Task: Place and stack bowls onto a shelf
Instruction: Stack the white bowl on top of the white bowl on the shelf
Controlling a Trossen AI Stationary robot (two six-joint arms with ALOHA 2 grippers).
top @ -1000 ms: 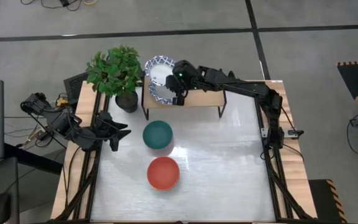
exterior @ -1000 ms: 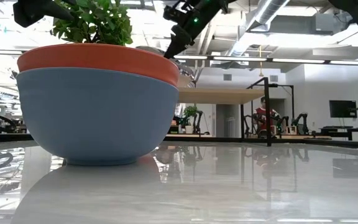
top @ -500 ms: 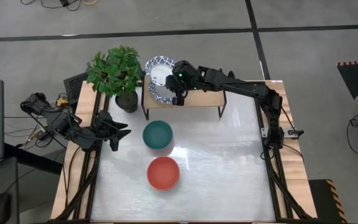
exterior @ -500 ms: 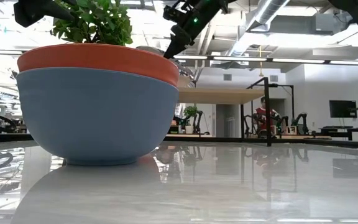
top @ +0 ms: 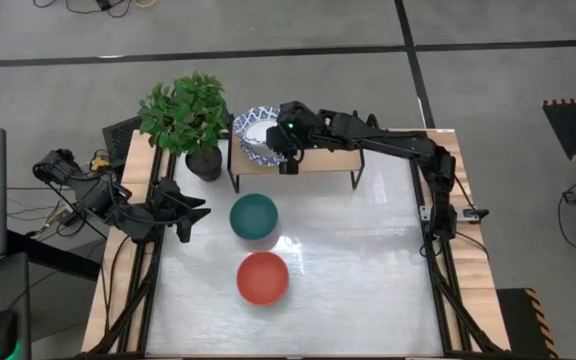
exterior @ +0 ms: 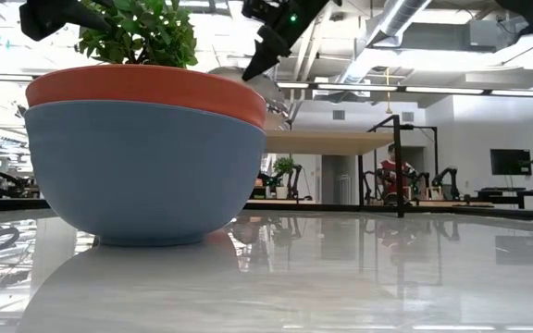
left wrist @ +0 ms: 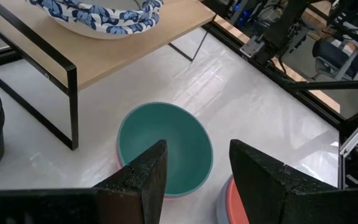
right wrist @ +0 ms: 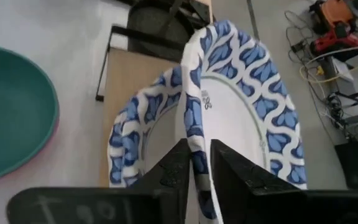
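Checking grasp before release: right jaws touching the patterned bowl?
Not both. The right wrist view shows the right gripper opening around the rim of the tilted patterned bowl, no longer both jaws against it.

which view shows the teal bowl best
The left wrist view: the teal bowl sits whole and close. The high view shows it small; the right wrist view cuts it off at the left; in the low view it cannot be seen.

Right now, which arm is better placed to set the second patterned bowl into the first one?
The right: its hand is already at the patterned bowl above the shelf; the left hand waits aside.
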